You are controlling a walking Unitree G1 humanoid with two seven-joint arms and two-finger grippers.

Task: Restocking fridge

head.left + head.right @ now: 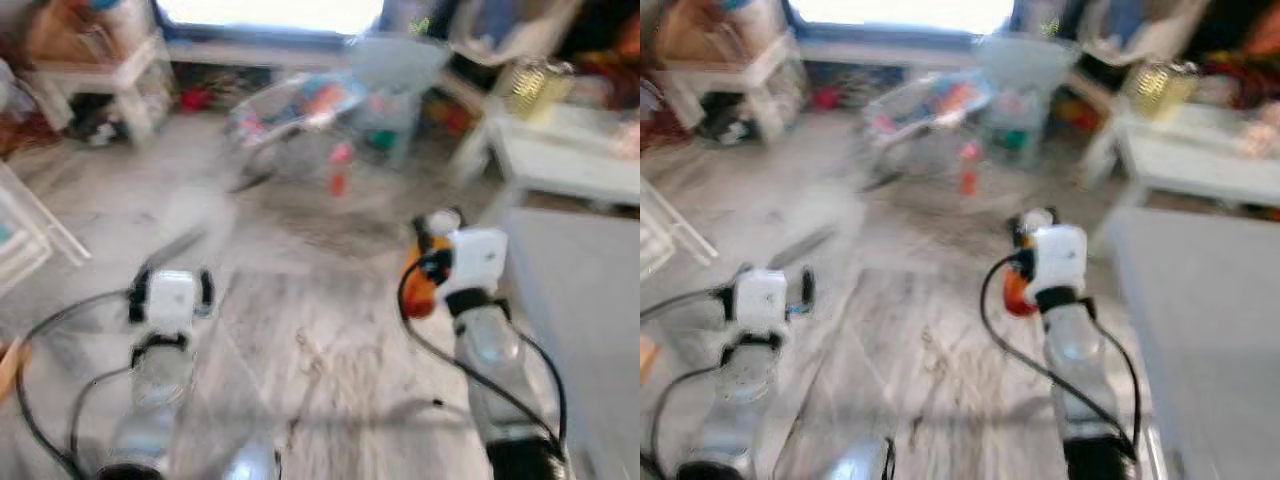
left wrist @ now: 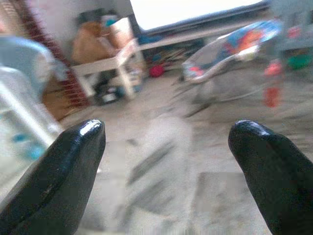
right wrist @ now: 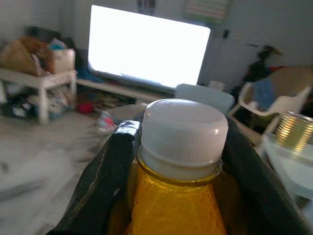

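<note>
My right gripper [image 3: 178,161] is shut on an orange juice bottle [image 3: 176,200] with a white ribbed cap [image 3: 183,129]; both black fingers [image 3: 105,181] press its neck. In the eye views the bottle [image 1: 420,285] shows orange beside the white right wrist, held above the floor on the right. My left gripper [image 2: 168,147] is open, its two black fingertips [image 2: 73,161] wide apart with only floor between them. The left wrist [image 1: 170,300] hangs low on the left. The eye views are blurred.
Pale marble floor [image 1: 300,330] lies ahead. A grey surface [image 1: 580,300] rises at the right, with a white low table [image 1: 560,160] behind it. A baby bouncer [image 1: 300,110] and a small red-orange bottle [image 1: 340,170] stand ahead. A white bench [image 1: 100,80] sits far left below a bright TV screen.
</note>
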